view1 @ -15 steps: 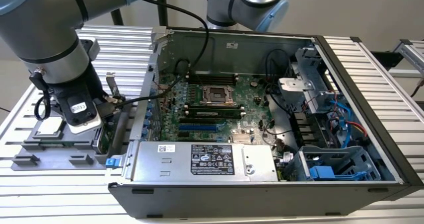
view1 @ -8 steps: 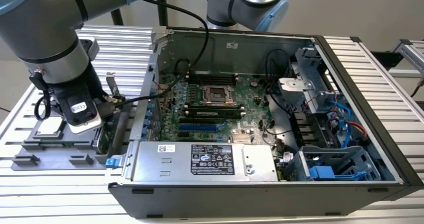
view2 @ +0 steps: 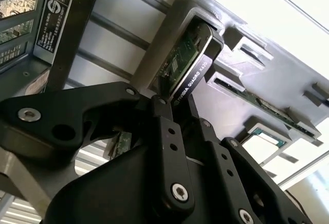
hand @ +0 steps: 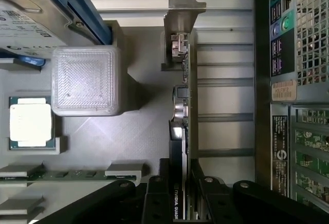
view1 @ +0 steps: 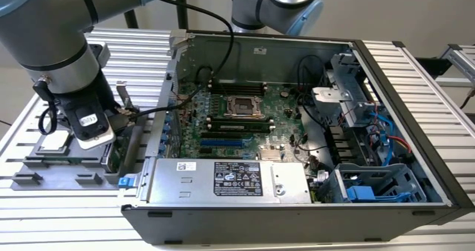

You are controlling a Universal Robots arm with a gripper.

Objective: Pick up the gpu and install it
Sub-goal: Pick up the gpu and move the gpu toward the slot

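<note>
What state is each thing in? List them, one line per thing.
gpu: upright on edge in the grey tray, not installed.
tool: apparently closed on the gpu's end.
computer case: on its side, open.
processor: flat in a tray pocket.
hard drive: upright on edge in the tray.
memory stick: on edge in a tray slot.

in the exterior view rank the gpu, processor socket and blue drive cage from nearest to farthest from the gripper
1. gpu, gripped by the gripper, at the exterior view's left.
2. processor socket, mid-case on the motherboard.
3. blue drive cage, case corner at the exterior view's right.
</note>
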